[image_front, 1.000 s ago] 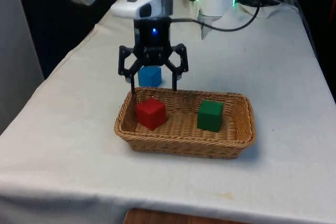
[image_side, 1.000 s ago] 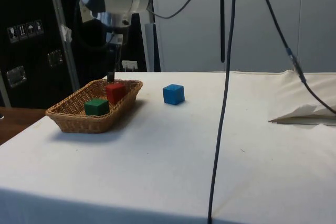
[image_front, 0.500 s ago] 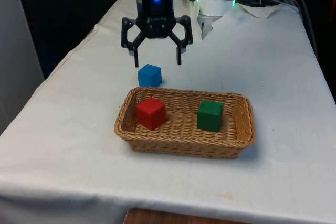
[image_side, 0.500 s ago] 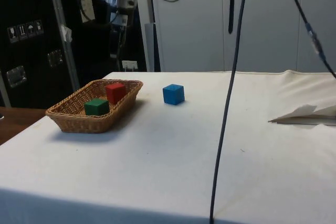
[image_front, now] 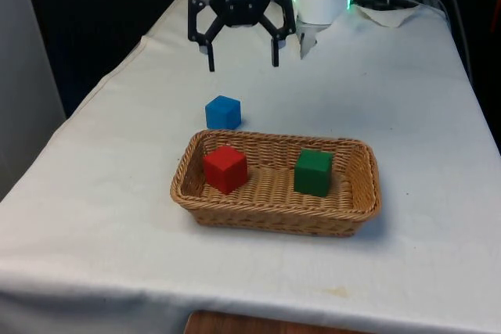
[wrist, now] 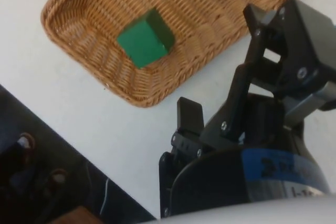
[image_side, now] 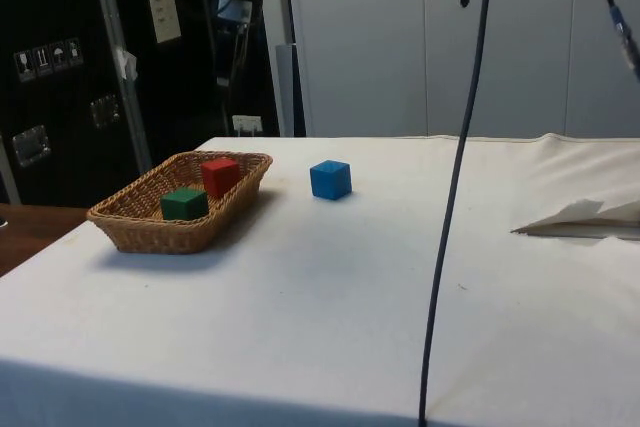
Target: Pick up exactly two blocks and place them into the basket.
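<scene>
Pincer (image_front: 242,62) spread above table, no legible writing

White cloth (image_front: 407,99) is covering the table, creasing slightly near the edges. Dark cabinets (image_side: 60,77) are standing at the side, pale wall panels (image_side: 380,37) running behind them. Black curtains (image_front: 94,13) are hanging at the far end.

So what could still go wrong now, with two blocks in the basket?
Two risks, both guesses. The end effector is open and empty above the table, and the blue block sits close behind the basket. If the arm grabs it too, that makes three, not two. Also, the red block and green block could be knocked if the arm dips back in.
</scene>
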